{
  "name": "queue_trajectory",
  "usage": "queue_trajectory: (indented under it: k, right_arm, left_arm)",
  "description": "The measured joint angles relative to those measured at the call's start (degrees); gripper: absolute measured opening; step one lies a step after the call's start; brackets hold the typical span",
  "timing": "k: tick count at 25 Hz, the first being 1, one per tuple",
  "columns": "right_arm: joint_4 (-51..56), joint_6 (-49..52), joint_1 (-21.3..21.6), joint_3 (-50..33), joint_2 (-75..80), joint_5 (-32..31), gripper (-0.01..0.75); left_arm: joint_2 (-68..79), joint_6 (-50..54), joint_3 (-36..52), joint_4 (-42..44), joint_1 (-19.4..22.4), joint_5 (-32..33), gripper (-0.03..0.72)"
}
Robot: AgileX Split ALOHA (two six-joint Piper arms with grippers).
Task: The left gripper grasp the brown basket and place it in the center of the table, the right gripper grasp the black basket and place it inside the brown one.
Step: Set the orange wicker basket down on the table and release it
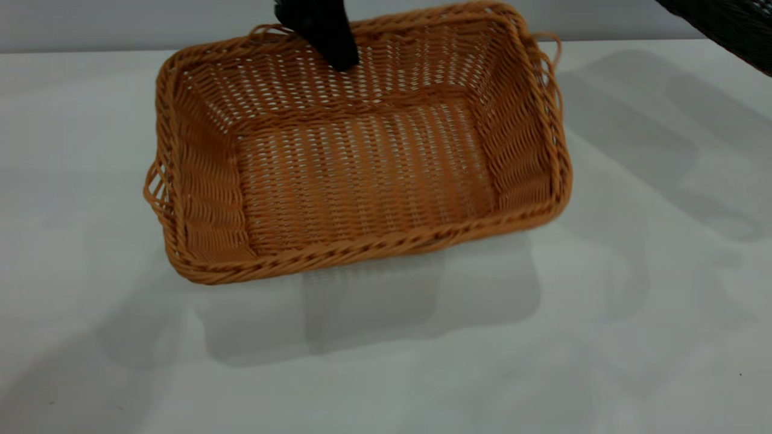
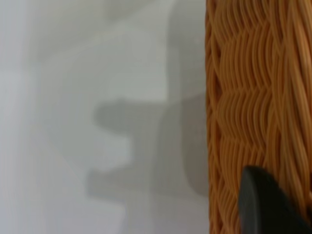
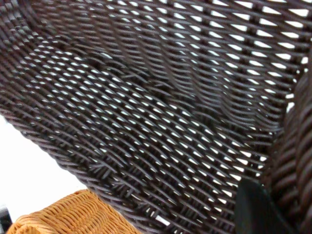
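The brown basket (image 2: 258, 97) fills the right of the frame, a dark fingertip (image 2: 265, 204) at lower right against it; the table (image 2: 97, 73) lies left.

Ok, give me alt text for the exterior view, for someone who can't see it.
An orange-tan brown basket hangs tilted above the white table, its far rim pinched by the left gripper coming down from the top edge. A corner of the black basket shows at the upper right, off the table.
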State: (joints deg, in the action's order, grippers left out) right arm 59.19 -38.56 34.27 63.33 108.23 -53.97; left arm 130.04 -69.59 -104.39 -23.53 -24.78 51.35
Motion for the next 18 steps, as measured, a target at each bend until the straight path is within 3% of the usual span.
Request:
queue_trajectory:
  k: [11,13,18]
  right_arm:
    - [-2.1,0.0,0.2,0.2,-0.5,-3.9,0.085]
    - [-2.3,0.0,0.2,0.2,-0.5,-4.2,0.085]
    - [-2.0,-0.6,-0.1,0.2,-0.6,-5.7,0.085]
  left_arm:
    - [5.8,-6.1,0.0,-0.1,-7.3,-5.6,0.113]
    - [5.9,-6.6,0.0,-0.3,-7.8,-6.6,0.166]
    - [5.9,-6.1,0.0,-1.2,-8.0,-9.8,0.386]
